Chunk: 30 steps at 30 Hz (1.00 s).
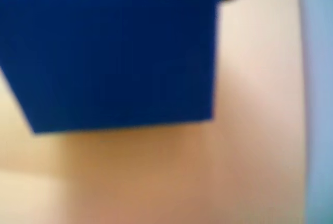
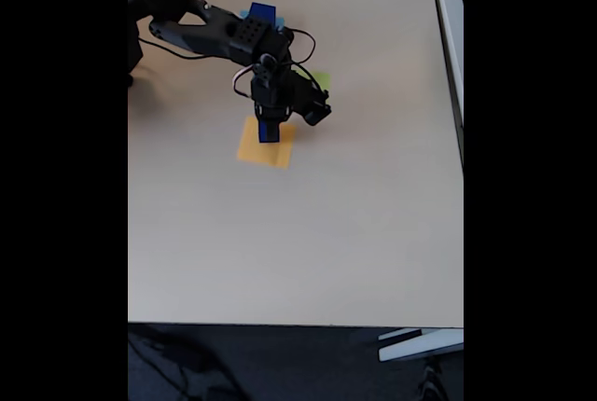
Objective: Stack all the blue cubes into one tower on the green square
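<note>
Fixed view: black arm (image 2: 201,33) reaches from the upper left across the pale tabletop (image 2: 298,242), wrist bent down over the orange square (image 2: 267,143). Pincer (image 2: 268,132) points straight down at that square with a small blue cube (image 2: 269,131) at its tip; the cube sits between the fingers, so the pincer reads as clenched on it, though the picture is too small to show the finger contact. Cannot tell whether the cube touches the paper or hangs just above it. A second, larger blue cube (image 2: 263,15) shows behind the arm's upper link, on or beside a light-blue patch (image 2: 245,15) that is mostly hidden by the arm. A sliver of the green square (image 2: 322,77) peeks out to the right of the wrist, near the orange square but apart from it; no cube is seen on the visible part. Wrist view: badly blurred. A dark-blue cube face (image 1: 114,52) fills the upper left, very close to the lens, with orange paper (image 1: 156,177) below it and paler tabletop (image 1: 260,78) to the right.
</note>
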Tool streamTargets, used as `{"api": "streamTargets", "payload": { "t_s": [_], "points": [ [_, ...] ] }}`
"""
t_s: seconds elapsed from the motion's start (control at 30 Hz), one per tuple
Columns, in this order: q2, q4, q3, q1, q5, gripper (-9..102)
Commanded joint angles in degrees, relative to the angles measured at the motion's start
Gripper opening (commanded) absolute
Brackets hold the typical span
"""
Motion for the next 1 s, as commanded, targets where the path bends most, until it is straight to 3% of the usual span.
{"api": "streamTargets", "payload": {
  "t_s": [0.0, 0.97],
  "points": [
    [0.88, -0.18, -3.16, 0.09, 0.35, 0],
    [0.09, -3.69, -2.90, 0.70, 9.67, 2]
  ]
}}
